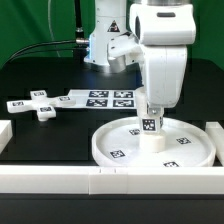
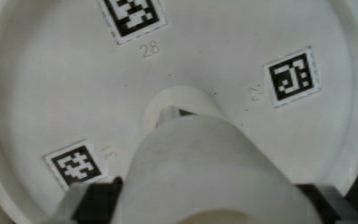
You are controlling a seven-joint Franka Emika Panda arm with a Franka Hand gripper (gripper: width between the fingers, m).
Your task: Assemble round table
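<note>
The hand is closed on the short leg, which stands upright at the middle of the round disc on the bench. In the wrist view the leg sits between both fingers, with the disc's tagged face beyond it. The cross-shaped piece lies well apart, toward the exterior view's left.

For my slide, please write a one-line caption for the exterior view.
The gripper holds the short leg upright at the centre of the round disc.
</note>
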